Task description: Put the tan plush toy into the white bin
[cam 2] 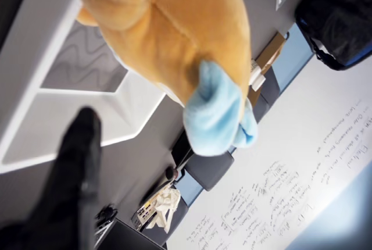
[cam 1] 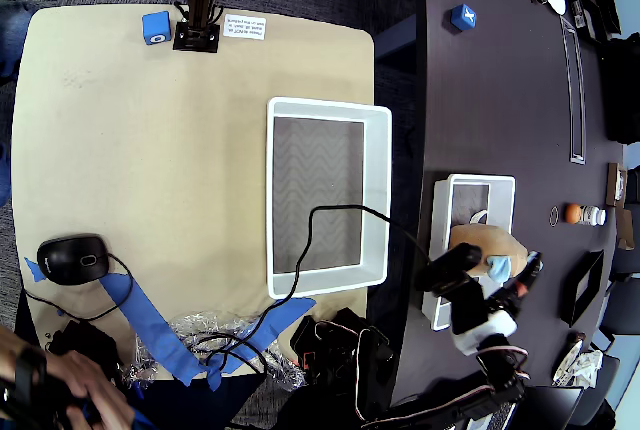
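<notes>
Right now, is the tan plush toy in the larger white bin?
No. The tan plush toy sits at the smaller bin on the dark table; the white bin holds nothing.

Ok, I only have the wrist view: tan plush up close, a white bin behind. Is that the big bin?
Observer: No. Overhead, the tan plush toy lies over the lower end of the smaller narrow bin on the dark table.
Operator: Where's the big one?
Observer: The larger white bin stands on the tan table, left of the toy in that view.
Operator: Anything in it?
Observer: A black cable crosses one corner; the grey zigzag bottom is otherwise bare.
</notes>
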{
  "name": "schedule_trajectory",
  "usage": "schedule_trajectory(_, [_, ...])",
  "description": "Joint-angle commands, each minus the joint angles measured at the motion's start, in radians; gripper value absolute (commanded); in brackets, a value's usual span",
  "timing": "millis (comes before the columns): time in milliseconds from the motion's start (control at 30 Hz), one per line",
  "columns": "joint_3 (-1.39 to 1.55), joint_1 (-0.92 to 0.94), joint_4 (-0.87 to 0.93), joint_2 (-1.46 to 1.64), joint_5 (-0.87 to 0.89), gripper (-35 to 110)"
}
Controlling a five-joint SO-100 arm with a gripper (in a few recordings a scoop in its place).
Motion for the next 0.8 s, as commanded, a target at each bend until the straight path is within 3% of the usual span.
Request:
schedule_trajectory(0, [-0.150,0.018,0.012,0.011,0.015,76])
schedule_trajectory(233, [-0.190,0.054,0.014,0.009,0.094,76])
schedule_trajectory(533, [-0.204,0.339,0.014,0.011,0.334,76])
schedule_trajectory(767, [-0.265,0.410,0.011,-0.029,0.462,76])
